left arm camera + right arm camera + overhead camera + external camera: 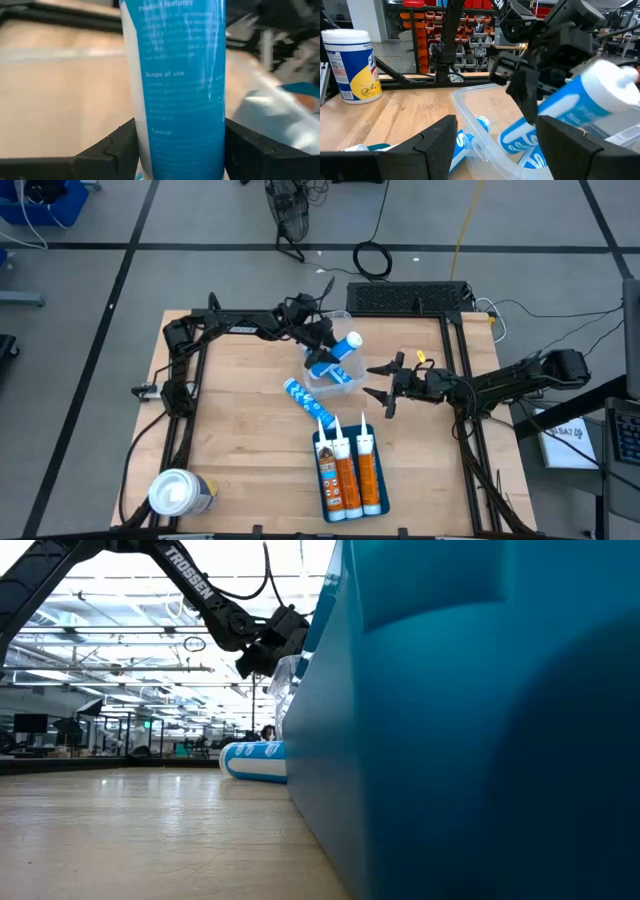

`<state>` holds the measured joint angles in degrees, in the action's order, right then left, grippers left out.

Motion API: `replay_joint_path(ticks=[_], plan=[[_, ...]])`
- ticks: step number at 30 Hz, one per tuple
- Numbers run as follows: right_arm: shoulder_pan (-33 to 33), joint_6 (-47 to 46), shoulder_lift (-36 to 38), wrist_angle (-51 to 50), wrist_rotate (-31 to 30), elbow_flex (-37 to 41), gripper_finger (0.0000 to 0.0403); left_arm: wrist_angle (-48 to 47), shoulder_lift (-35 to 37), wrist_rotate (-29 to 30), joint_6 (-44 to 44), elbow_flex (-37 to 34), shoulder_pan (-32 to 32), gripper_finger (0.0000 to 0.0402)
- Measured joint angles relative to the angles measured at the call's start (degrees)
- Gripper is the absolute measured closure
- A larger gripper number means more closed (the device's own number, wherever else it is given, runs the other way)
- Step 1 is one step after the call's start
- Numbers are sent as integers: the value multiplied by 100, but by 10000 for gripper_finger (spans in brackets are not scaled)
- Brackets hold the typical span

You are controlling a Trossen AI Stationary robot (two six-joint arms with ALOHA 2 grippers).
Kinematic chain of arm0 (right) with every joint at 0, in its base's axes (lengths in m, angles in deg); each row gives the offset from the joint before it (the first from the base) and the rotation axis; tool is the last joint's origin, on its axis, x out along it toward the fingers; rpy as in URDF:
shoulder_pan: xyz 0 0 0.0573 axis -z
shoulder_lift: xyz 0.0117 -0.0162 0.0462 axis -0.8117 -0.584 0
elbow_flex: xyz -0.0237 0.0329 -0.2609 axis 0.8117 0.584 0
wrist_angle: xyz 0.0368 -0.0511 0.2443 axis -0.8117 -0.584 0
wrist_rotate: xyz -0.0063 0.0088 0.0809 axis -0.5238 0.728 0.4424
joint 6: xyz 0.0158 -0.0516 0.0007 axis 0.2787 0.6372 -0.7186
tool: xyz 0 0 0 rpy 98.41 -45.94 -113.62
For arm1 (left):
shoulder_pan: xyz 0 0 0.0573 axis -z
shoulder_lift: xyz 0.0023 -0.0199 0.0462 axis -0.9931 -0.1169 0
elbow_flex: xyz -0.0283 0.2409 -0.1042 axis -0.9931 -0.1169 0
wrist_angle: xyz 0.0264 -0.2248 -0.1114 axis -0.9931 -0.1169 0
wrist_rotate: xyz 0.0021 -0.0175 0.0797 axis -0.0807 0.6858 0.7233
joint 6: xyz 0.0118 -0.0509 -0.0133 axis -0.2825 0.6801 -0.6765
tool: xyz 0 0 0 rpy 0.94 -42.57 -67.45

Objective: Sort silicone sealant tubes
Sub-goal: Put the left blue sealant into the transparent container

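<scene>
My left gripper (325, 342) is shut on a blue-and-white sealant tube (346, 346) over a clear plastic container (336, 383) at the table's middle. A second blue-and-white tube (324, 370) lies inside the container. A third (303, 398) lies on the table against the container's near left side. Three orange tubes (346, 472) lie side by side in a blue tray (330, 510), white nozzles pointing to the far edge. My right gripper (384, 383) hangs open just right of the container, with nothing between its fingers. My left gripper pinches the tube's labelled body (180, 135) between its two fingers (112, 152), one on each side. The fingers lie across the tube and come from the table's far left, slanting slightly down. The tube is tilted, white end (615, 85) up and lower end (517, 140) down in the container.
A fat canister with a white lid (178, 492) lies at the near left corner. The arms' black frame rails run along the table's left (185, 395) and right (462, 395) sides. Bare wood lies between the container and the canister.
</scene>
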<state>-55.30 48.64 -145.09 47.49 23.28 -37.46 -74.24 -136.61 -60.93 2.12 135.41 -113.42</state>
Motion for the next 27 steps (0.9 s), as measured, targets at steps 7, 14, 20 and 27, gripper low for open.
replay_joint_path(ticks=[7, 14, 20, 27], plan=[[27, 40, 0, -2, 7, 0, 149, -157, 4, 955, -55, 0, 56, 127], [153, -2, 0, -4, 4, 0, 149, -160, 7, 1195, -31, 0, 64, 118], [181, -4, 0, -4, 4, 0, 149, -116, 7, 1194, -38, 0, 67, 122], [181, 3, 0, -4, 4, 0, 149, 150, 7, 1609, 211, 5, 52, 111]])
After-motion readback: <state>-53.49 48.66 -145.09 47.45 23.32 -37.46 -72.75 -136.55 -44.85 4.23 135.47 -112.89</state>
